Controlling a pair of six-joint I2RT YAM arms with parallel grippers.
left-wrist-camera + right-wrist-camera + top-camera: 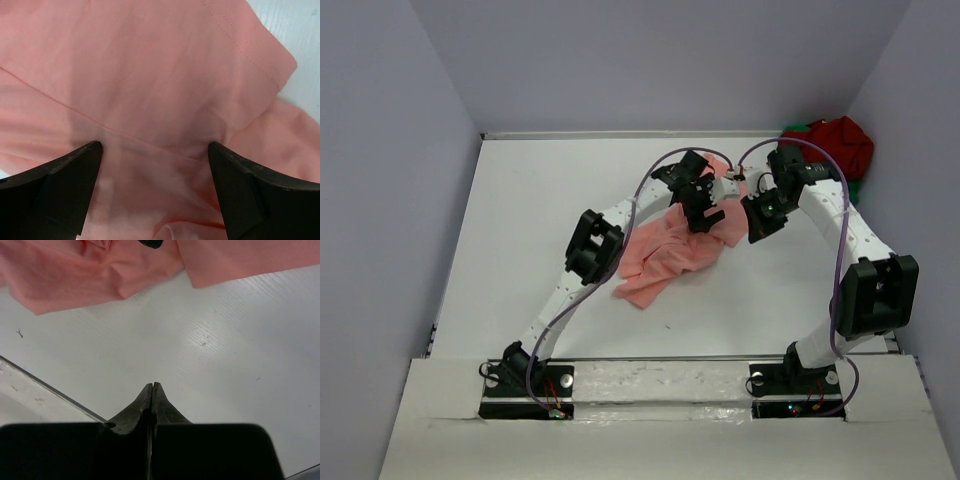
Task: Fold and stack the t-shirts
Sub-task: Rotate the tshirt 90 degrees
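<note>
The salmon-pink t-shirt (670, 255) lies crumpled in the middle of the white table (520, 230). My left gripper (705, 212) hovers over its far end. In the left wrist view that gripper (155, 147) is open, its dark fingertips (90, 155) wide apart with pink cloth (150, 75) under and between them. My right gripper (760, 220) sits just right of the shirt. It (152, 386) is shut on nothing above bare table, and the pink shirt (75, 275) lies ahead of it. The dark red t-shirt (840, 145) is heaped on the green one (796, 129) in the far right corner.
Grey walls (390, 200) enclose the table on the left, back and right. A table edge strip (45, 385) shows at the left of the right wrist view. A white board (650, 420) holding both arm bases runs along the near side.
</note>
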